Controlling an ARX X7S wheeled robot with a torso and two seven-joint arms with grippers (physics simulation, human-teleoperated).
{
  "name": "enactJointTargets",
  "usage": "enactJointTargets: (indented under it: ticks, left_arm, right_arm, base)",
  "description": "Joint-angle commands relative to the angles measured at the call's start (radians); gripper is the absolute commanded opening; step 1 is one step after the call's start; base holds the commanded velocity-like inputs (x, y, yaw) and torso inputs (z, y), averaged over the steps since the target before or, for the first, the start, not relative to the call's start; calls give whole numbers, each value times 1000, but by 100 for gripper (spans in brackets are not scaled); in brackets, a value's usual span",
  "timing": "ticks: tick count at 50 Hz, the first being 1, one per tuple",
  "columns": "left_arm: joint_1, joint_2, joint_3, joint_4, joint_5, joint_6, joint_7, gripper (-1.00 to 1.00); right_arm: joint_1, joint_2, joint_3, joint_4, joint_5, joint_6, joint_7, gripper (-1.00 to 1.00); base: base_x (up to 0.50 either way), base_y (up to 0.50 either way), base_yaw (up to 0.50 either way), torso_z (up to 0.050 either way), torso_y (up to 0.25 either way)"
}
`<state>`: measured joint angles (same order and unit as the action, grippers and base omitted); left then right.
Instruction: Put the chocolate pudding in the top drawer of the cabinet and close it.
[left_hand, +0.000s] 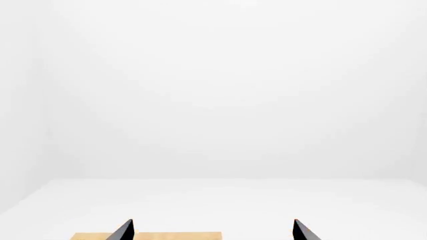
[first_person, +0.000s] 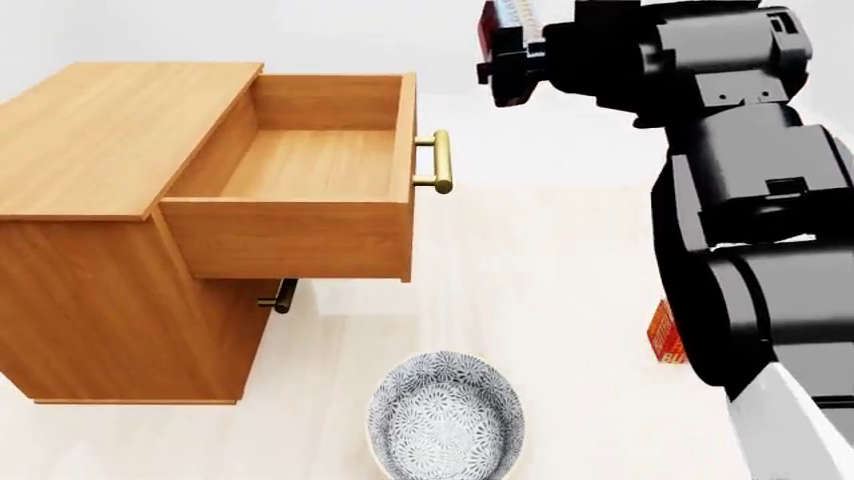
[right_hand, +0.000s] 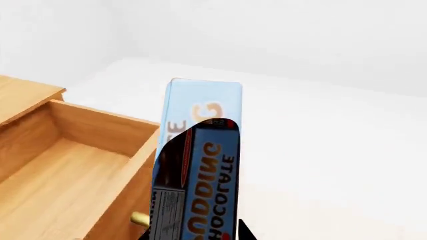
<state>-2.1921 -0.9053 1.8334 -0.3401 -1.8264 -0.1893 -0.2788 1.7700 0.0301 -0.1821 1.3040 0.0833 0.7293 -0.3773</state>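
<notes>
- The right tool (first_person: 514, 45) is gripping the chocolate pudding (right_hand: 200, 165), its fingers closed on the carton, and is holding it raised beyond the handle side of the top drawer (first_person: 300, 170), not yet above the drawer's inside.
- The risk: if the tool is opening here, the carton is falling outside the drawer front; if it is going down too early, the carton is hitting the front edge or the brass handle (first_person: 438, 160).
- The left tool (left_hand: 210, 231) is empty, its fingers spread wide.
- The drawer is standing fully pulled out of the cabinet (first_person: 94, 200).
- The right wrist view is showing the carton's print; the head view is showing its dark red side and part of its pale face, plus a patterned bowl (first_person: 445, 418) before the cabinet.
</notes>
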Motion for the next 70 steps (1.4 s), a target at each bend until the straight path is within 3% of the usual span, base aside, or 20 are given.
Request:
enactJointTargets:
  ticks: [1, 18, 27, 36, 70]
  left_arm:
    - [5, -10, -10, 12, 10, -2, -3, 100]
    - [11, -26, -24, 21, 21, -10, -5, 100]
    - [5, -44, -32, 36, 28, -20, -8, 100]
    - [-2, -63, -39, 50, 34, -33, -14, 100]
    - [14, -100, -64, 71, 57, -54, -29, 100]
  right_arm:
    - [84, -30, -304, -42, 357, -12, 21, -100]
    - [117, -30, -1081, -126, 1261, -150, 159, -100]
    - [131, -30, -1336, -186, 1530, -222, 187, -100]
    - [119, -30, -1397, -238, 1595, -241, 206, -100]
    - [6, -30, -1400, -311, 1597, -227, 248, -100]
  base:
    - [0, 0, 0, 0, 0]
    - [0, 0, 0, 0, 0]
    - [0, 0, 0, 0, 0]
    - [0, 0, 0, 0, 0]
    - [0, 0, 0, 0, 0]
